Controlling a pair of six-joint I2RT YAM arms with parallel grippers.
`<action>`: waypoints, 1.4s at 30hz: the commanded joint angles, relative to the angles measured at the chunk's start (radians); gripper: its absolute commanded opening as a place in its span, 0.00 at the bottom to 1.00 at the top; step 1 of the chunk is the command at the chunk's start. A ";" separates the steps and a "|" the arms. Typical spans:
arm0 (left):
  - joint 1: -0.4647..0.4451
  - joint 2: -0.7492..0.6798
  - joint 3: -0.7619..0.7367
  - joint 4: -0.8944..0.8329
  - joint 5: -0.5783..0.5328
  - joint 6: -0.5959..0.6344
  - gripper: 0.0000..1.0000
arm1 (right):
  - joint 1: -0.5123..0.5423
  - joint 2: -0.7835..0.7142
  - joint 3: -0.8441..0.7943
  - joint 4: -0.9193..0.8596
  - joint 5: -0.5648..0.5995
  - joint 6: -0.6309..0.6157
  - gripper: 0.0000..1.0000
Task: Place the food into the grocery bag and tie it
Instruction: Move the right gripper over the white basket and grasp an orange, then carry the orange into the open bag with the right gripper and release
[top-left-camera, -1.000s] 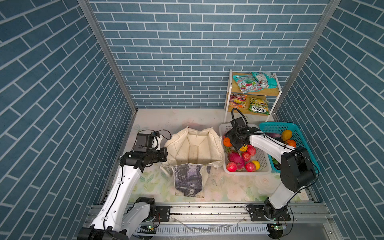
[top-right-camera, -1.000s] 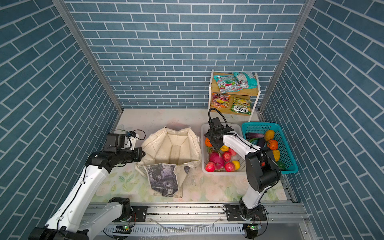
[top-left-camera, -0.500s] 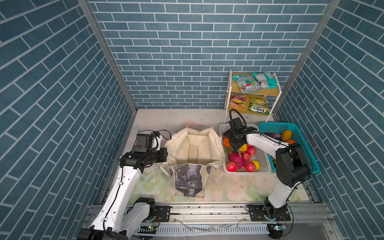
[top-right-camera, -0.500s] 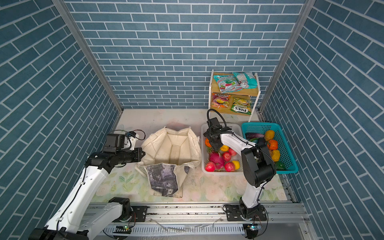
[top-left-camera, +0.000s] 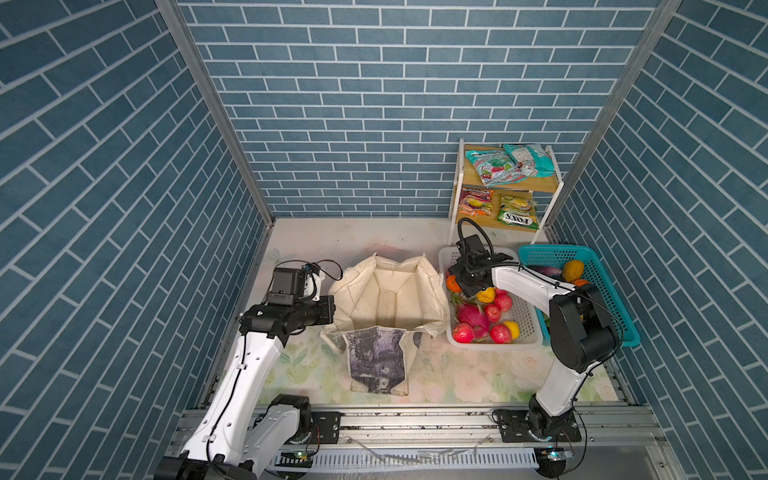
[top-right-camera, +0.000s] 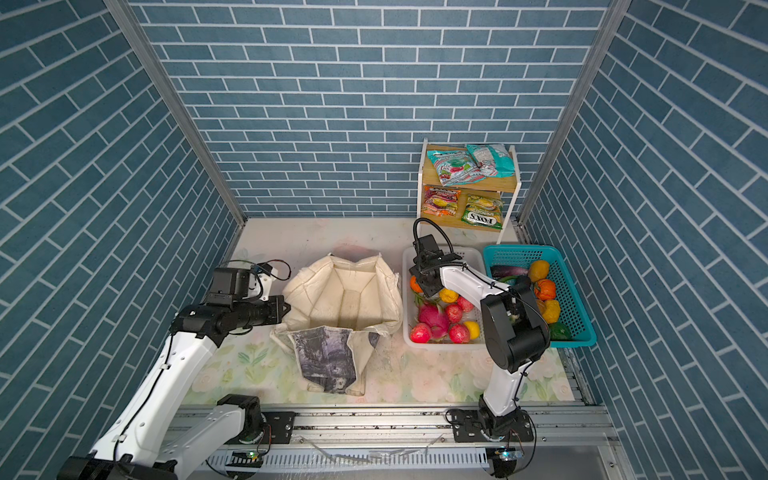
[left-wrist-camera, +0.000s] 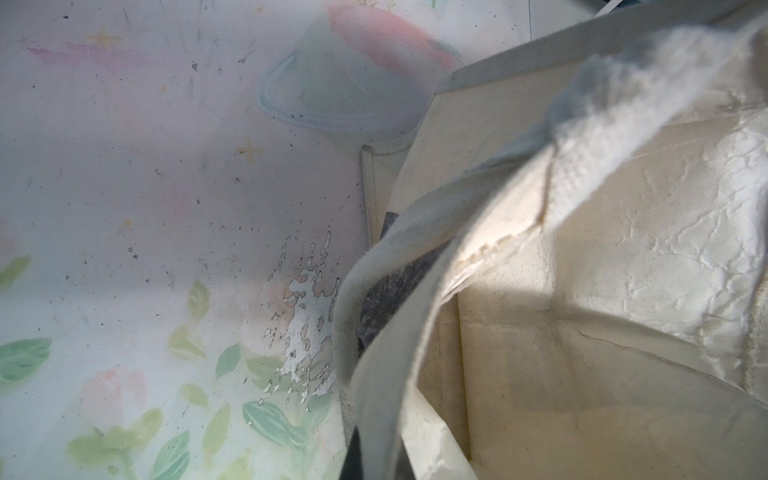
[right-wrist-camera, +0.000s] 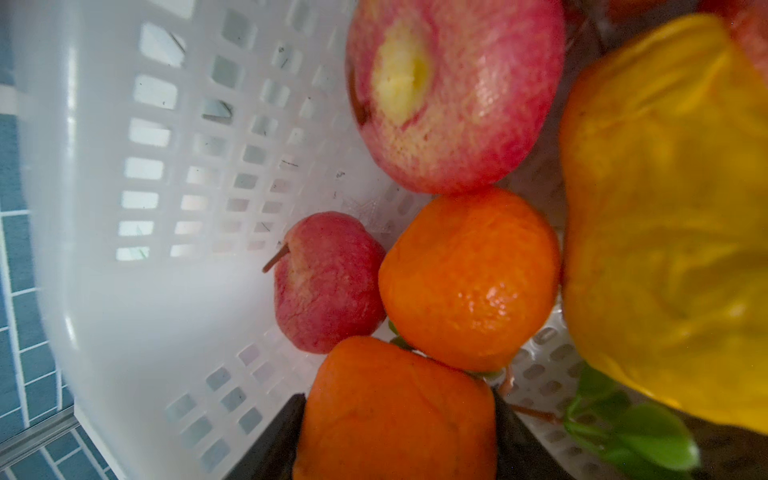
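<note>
Well, in both top views my right gripper (top-left-camera: 471, 286) is down among the fruit at the upper-left corner of the white basket (top-left-camera: 498, 344). The grocery bag (top-left-camera: 428, 291) stands just beside that basket, to its left in the frame, with its mouth open upward and nothing inside that I can see. My left gripper (top-left-camera: 331, 309) is closed at the bag's left rim, apparently pinching the fabric to hold the mouth spread. From the left wrist I see the cream handle (left-wrist-camera: 602, 137) sweeping across the right half of the frame above the creased lining; the dark tips of my jaws show at the bottom edge, with the cream fabric between them. From the right wrist, an orange (right-wrist-camera: 395, 411) fills the gap at bottom centre with a dark jaw against each flank, so I judge it gripped. A second orange (right-wrist-camera: 469, 278) and a small red apple (right-wrist-camera: 328, 282) crowd it. My right arm is the nearer one, and the carry looks short: up over the basket wall, then left into the bag.
</note>
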 joint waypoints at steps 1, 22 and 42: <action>0.005 -0.015 -0.012 0.006 0.004 0.007 0.00 | -0.003 -0.088 -0.015 -0.010 0.056 -0.007 0.51; 0.006 -0.059 -0.020 0.030 0.031 -0.009 0.00 | 0.384 -0.230 0.523 -0.470 0.054 -0.699 0.51; 0.007 -0.059 -0.028 0.025 0.000 -0.009 0.00 | 0.577 0.048 0.491 -0.410 -0.080 -0.782 0.50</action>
